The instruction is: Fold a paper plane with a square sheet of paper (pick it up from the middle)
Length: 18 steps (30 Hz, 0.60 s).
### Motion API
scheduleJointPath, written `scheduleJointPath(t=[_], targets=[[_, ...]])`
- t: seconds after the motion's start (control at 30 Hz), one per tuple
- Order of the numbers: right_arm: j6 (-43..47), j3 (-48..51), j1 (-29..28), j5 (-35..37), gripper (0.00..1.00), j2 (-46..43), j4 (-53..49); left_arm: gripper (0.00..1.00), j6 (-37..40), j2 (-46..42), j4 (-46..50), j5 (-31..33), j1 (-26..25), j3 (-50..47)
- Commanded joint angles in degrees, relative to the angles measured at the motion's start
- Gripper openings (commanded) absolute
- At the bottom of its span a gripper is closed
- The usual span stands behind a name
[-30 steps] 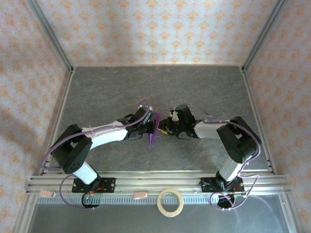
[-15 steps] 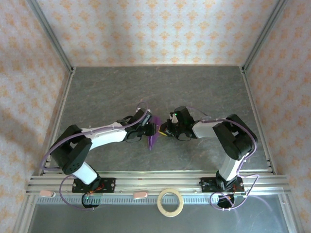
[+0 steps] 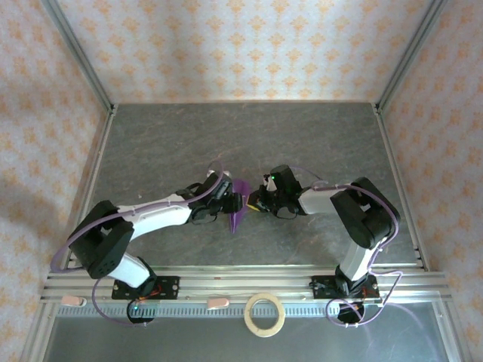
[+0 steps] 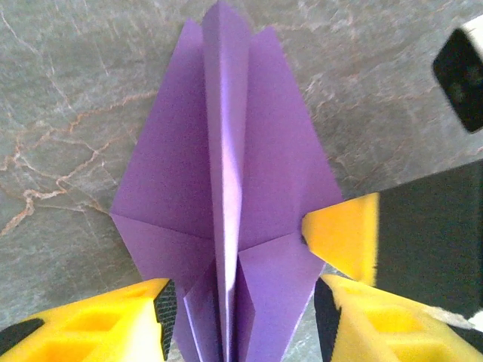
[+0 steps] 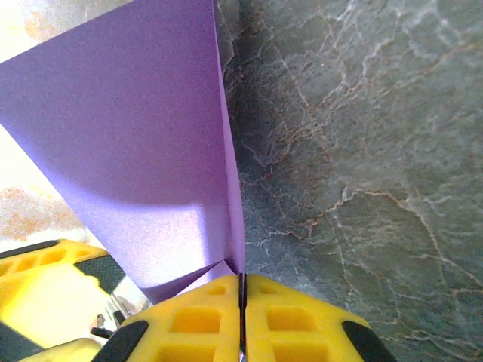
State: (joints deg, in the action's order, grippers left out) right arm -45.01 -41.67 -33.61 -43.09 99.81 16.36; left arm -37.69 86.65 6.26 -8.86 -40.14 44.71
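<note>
At the bottom edge of the top view, a tan tape ring [image 3: 264,314] lies on the near rail between the two arm bases, well apart from the work and playing no part in it.

Further in, at the centre of the frame, both arms reach inward and meet over the paper plane [image 3: 238,217]. The sheet is already a slim purple dart. In the left wrist view it runs from the bottom centre up to a point at the top centre, with a raised centre crease and a wing on either side.

The left gripper [image 4: 240,324] stands open at the bottom of that view, with a yellow finger on each side of the plane's tail and a little gap to the paper. The right gripper [image 5: 241,313] is clamped on the paper, its two pads meeting on a folded edge at the bottom centre of the right wrist view.

Beyond them the grey table [image 3: 317,136] runs to the patterned back wall.

The folding looks essentially done. What seems left is to release the plane, and perhaps even out the wings.
</note>
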Motion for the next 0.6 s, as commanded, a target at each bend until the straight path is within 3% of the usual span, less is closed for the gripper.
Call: scheduleJointPath(t=[0.0, 0.2, 0.47, 0.57], targets=[[0.25, 0.1, -0.06, 0.57, 0.08, 0.43, 0.86, 0.55, -0.81, 2.06, -0.61, -1.35, -0.38, -0.2], [0.35, -0.01, -0.07, 0.6, 0.08, 0.41, 0.69, 0.54, -0.3, 3.42, -1.13, -2.17, -0.37, 0.12], [0.37, -0.1, -0.06, 0.62, 0.08, 0.53, 0.49, 0.32, 0.51, 4.56, -2.26, -4.59, -0.38, 0.33], [0.43, -0.34, -0.06, 0.55, 0.08, 0.56, 0.44, 0.32, 0.68, 4.96, -2.0, -4.48, -0.38, 0.51]])
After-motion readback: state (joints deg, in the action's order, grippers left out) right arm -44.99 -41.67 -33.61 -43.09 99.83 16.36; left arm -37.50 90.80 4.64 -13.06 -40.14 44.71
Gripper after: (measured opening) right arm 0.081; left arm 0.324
